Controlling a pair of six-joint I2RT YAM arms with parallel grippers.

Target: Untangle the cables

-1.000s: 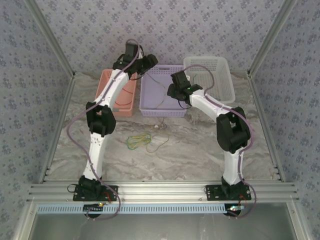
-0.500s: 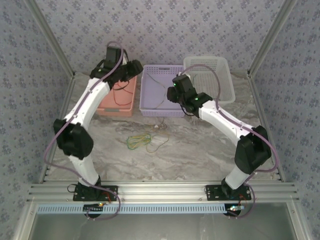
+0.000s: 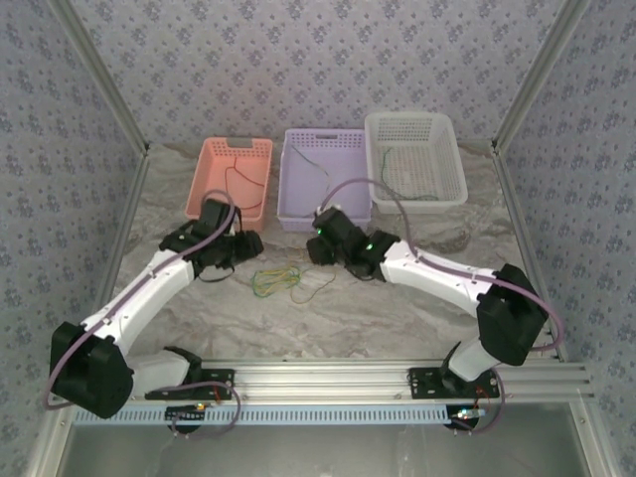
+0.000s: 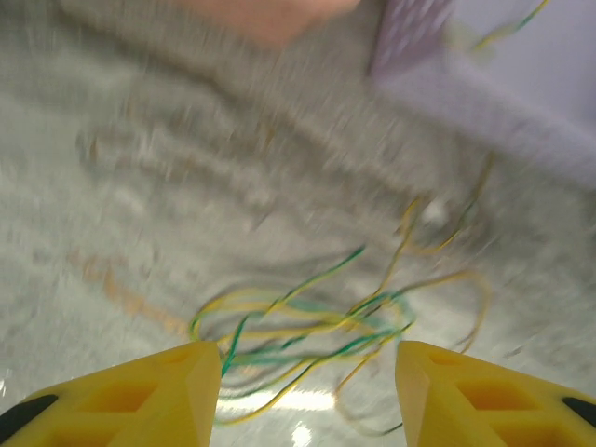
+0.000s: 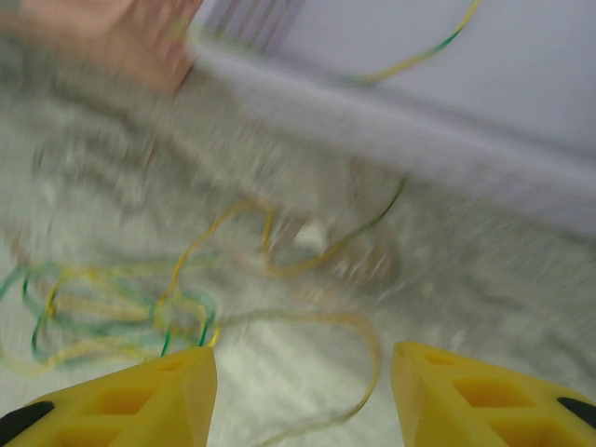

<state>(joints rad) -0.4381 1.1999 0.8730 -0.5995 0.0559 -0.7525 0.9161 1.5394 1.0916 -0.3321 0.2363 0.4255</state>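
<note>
A tangle of thin green and yellow cables [image 3: 277, 280] lies on the marble table in front of the baskets. My left gripper [image 3: 250, 244] is low over the table just left of the tangle, and my right gripper [image 3: 316, 248] is just right of it. In the blurred left wrist view the cables [image 4: 317, 326] lie on the table ahead of the left gripper [image 4: 307, 371], which is open and holds nothing. In the right wrist view the cables [image 5: 112, 307] spread to the left, and a yellow loop runs under the right gripper [image 5: 300, 371], also open and holding nothing.
Three baskets stand in a row at the back: pink [image 3: 206, 179] with a dark wire, purple [image 3: 288, 184] with a thin yellow-green wire, white [image 3: 452, 164] with a thin green wire. Aluminium rails frame the table sides and near edge.
Both arms have swung down from over the baskets to the table, ending on either side of the tangle. The tangle itself has not moved.
</note>
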